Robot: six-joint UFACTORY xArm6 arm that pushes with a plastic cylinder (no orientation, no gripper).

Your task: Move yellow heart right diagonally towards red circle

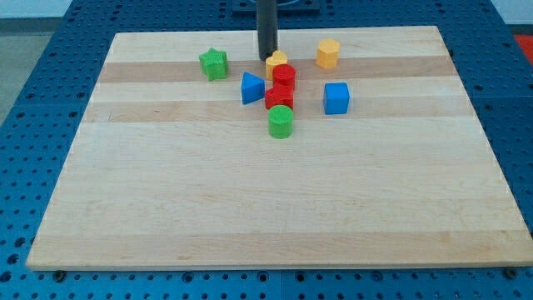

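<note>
Pale wood makes up the tabletop (250, 208), a board lying on a blue perforated base (33, 50). All the blocks sit in the upper half of the board, near the middle.

The arm carries no pincer, so no such state can be told; it ends in a dark rod that comes down from the view's top. The tip (266, 57) stands just at the upper left edge of the yellow heart (276, 59), seemingly touching it.

The yellow heart lies directly above the red circle (284, 76) and appears to touch it. Below the red circle, touching it, is a second red block (278, 96) whose shape is hard to make out. A green cylinder (281, 122) sits just under that, so the four form a short column running down the view.

A blue triangle (251, 87) lies just to the left of the red pair. A green star (214, 63) is farther left, apart from the rest. A blue cube (336, 97) stands to the right of the column, and a yellow hexagon (328, 53) lies above it, to the right of the yellow heart.
</note>
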